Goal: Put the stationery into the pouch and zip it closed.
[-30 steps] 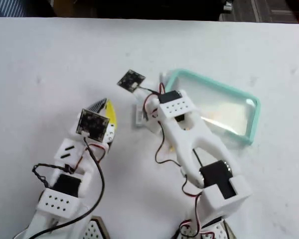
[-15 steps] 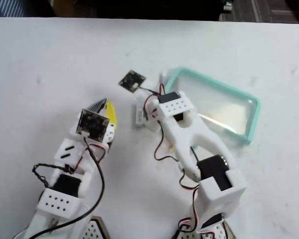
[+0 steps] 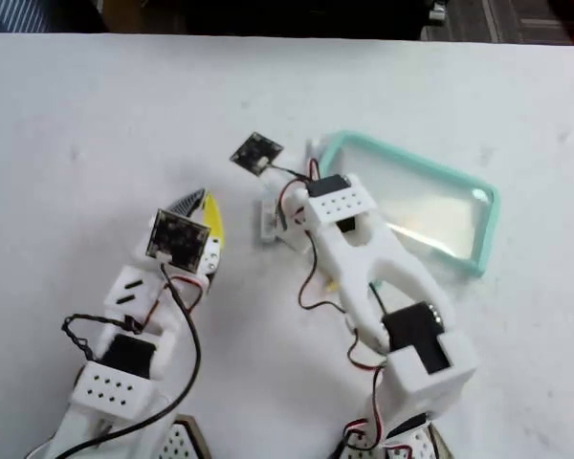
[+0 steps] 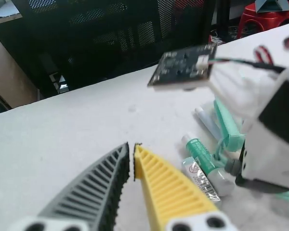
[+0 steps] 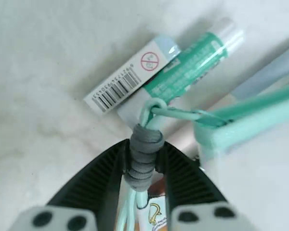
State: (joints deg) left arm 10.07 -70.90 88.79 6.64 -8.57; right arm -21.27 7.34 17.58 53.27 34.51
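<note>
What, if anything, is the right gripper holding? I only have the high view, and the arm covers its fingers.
Observer: The right gripper is shut on the grey zipper pull of the pouch.
Operator: And the left one?
Observer: The left gripper is shut and empty.
Operator: Any stationery near the pull?
Observer: A green tube and a barcoded white piece lie on the table right beside it.

The bench [image 3: 77, 115] is white and matte. Behind its far edge stands black mesh furniture [image 4: 111, 29], with a red object [image 4: 269, 14] nearby.
</note>
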